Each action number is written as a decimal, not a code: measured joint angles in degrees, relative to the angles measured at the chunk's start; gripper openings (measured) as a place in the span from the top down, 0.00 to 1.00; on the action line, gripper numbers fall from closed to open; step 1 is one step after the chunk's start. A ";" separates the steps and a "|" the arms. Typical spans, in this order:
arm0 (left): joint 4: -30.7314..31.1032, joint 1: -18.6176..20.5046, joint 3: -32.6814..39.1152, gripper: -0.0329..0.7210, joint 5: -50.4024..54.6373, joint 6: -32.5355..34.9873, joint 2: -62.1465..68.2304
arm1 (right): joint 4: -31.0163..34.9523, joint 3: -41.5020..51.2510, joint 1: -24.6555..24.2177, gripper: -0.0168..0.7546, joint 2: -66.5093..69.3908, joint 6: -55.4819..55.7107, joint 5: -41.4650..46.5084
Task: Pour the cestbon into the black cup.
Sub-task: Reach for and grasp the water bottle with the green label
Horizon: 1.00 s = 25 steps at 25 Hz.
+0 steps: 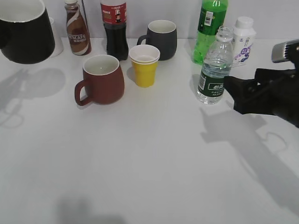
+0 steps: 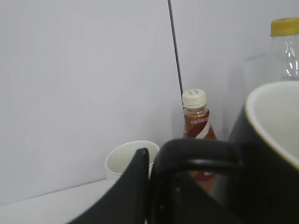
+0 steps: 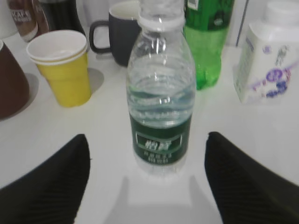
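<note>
The black cup (image 1: 25,37) hangs in the air at the far left, above the table. In the left wrist view my left gripper (image 2: 149,161) is shut on its loop handle, with the cup's body (image 2: 233,186) and white inside to the right. The cestbon (image 1: 215,70) stands upright and capless on the table at the right, about half full. My right gripper (image 1: 231,91) is open just to its right. In the right wrist view the cestbon (image 3: 161,107) stands centred just ahead of the open right gripper (image 3: 145,140), apart from both fingers.
A brown-red mug (image 1: 100,79) and a yellow cup (image 1: 144,70) stand mid-table. A dark-grey mug (image 1: 161,39), cola bottle (image 1: 114,28), Nescafe bottle (image 1: 77,30), bright-green bottle (image 1: 210,28) and white bottle (image 1: 243,39) line the back. A white cup (image 2: 128,158) stands behind the black cup.
</note>
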 joint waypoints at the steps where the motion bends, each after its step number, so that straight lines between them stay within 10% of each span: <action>1: 0.00 0.00 0.00 0.90 0.00 0.00 0.00 | 0.06 0.05 0.00 0.21 1.52 -0.56 -2.77; 12: -0.01 0.00 0.00 0.90 0.00 0.00 0.00 | 4.76 -4.67 0.00 0.14 21.00 -0.80 -18.92; 25: 0.34 0.00 0.00 0.90 0.00 0.00 0.00 | 4.45 -17.59 0.00 0.19 32.64 -0.08 -17.60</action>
